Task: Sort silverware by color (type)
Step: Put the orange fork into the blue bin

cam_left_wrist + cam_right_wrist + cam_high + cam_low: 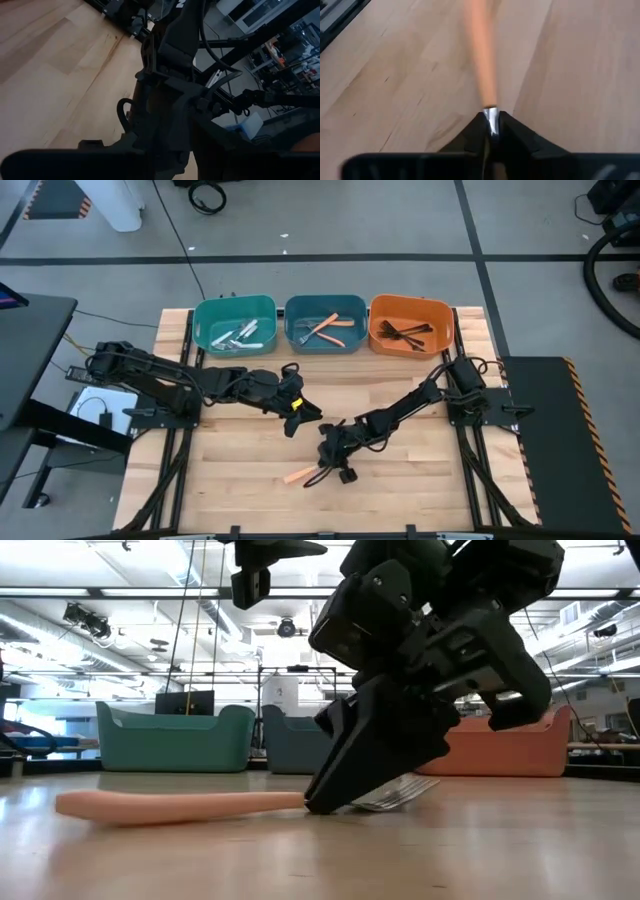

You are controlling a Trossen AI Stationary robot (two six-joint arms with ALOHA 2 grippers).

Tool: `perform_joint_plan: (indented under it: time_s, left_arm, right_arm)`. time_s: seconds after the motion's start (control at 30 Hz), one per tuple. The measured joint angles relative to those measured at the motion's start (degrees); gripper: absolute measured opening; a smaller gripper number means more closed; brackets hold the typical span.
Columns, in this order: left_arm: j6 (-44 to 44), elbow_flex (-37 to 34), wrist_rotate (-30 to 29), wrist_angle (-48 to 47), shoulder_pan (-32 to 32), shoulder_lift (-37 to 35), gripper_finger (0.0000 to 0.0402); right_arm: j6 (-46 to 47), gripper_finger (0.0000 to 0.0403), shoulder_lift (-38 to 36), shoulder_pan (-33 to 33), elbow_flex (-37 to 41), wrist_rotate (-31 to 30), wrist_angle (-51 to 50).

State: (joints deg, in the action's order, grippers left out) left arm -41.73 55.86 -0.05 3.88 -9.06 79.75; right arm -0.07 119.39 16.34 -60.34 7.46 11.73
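One fork with an orange handle [298, 475] lies on the wooden table near its near edge, and my right gripper [326, 470] is shut on it. The low view shows the handle [170, 805] flat on the wood and the silver tines [398, 792] behind the dark fingers. Other forks lie sorted in the bins: silver ones [238, 335] in the teal bin, orange-handled ones [330, 327] in the blue bin, black ones [403, 333] in the orange bin. My left gripper [303, 420] hovers open over the table's middle, holding nothing. My right gripper pinches the fork's silver neck [491, 116], just past the end of the orange handle, between its two fingertips [330, 798]. The fingers slant down from above and the right. The handle [481, 55] points away from the gripper and lies on the table.
The teal bin [234, 306], blue bin [325, 302] and orange bin [410, 304] stand in a row along the far edge. Bare wood lies between the bins and the arms. Both arm bases sit at the table's left and right sides.
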Motion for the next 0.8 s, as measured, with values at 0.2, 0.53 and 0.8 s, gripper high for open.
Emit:
perform_joint_plan:
  time_s: [0.2, 0.53, 0.8]
  left_arm:
    - [0.3, 0.0, 0.0, -0.3, 0.0, 0.0, 0.011]
    - [-2.6, 0.0, -0.4, 0.2, 4.6, 0.0, 0.011]
    - [-2.6, 0.0, -0.3, 2.3, 10.8, 0.0, 0.011]
  right_arm:
    - [4.3, 0.0021, -0.3, 0.0, 0.1, -0.2, -0.4]
    - [3.7, 0.0008, -11.2, -0.2, 0.9, -1.8, -17.3]
    - [2.5, 0.0, -23.4, -0.8, 0.7, -6.8, -35.5]
